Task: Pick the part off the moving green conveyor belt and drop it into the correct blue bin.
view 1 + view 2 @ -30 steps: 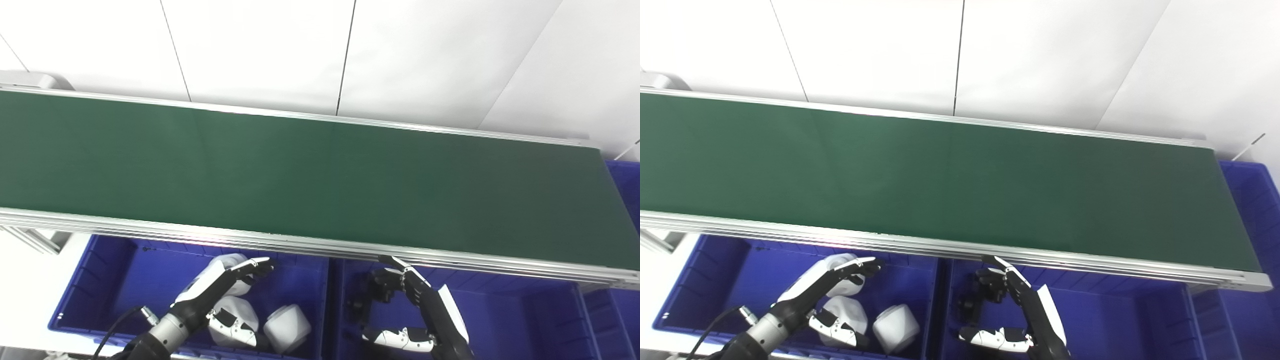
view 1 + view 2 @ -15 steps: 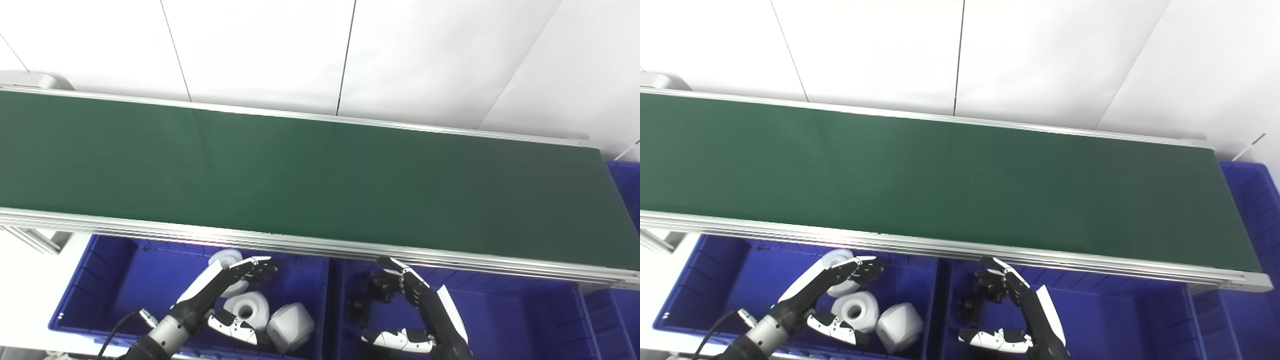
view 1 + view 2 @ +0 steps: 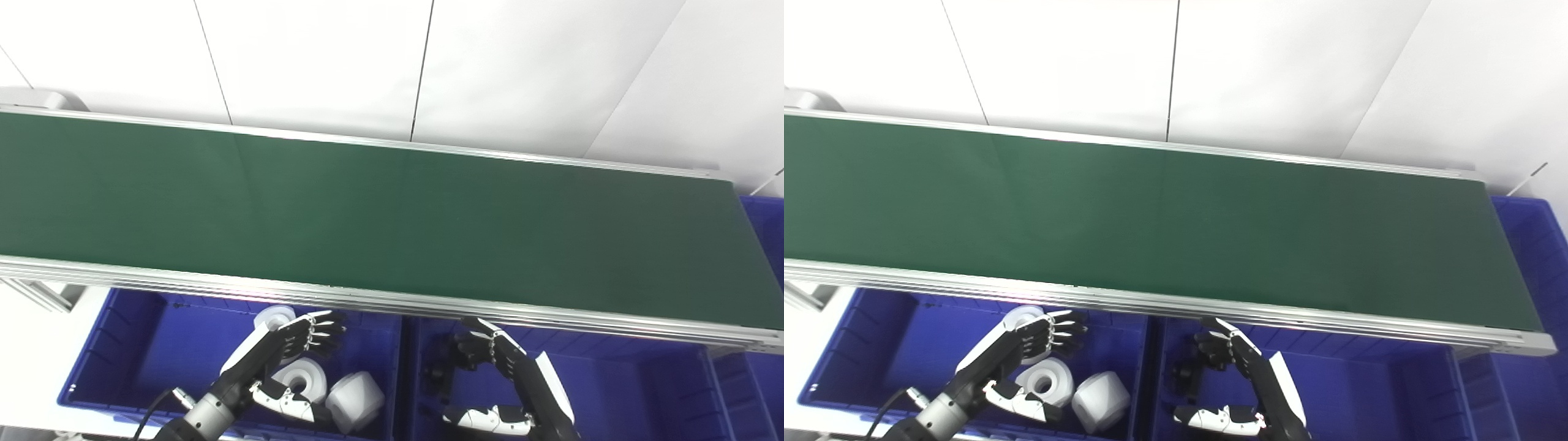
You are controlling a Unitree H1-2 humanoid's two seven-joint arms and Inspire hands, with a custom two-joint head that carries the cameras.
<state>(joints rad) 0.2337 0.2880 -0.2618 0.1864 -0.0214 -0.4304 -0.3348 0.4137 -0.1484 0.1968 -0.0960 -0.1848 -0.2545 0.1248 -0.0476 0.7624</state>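
Note:
The green conveyor belt (image 3: 367, 208) runs across the view, and I see no part on it. Below its near rail stand two blue bins. My left hand (image 3: 278, 352) hovers open over the left bin (image 3: 122, 349), fingers spread, holding nothing. Three white parts lie there: one behind the fingers (image 3: 274, 316), one with its hole facing up (image 3: 301, 378), one to the right of it (image 3: 355, 401). My right hand (image 3: 511, 373) is open over the right bin (image 3: 643, 392), its fingers slightly curled near some black parts (image 3: 436, 375).
The silver rail (image 3: 392, 303) of the belt overhangs the back edges of both bins. Another blue bin (image 3: 765, 226) stands at the belt's right end. A white panelled wall (image 3: 318, 61) rises behind the belt.
The left hand's fingers have spread and turned. The white parts under it have settled in the bin, one now with its hole up. The right hand barely moved.

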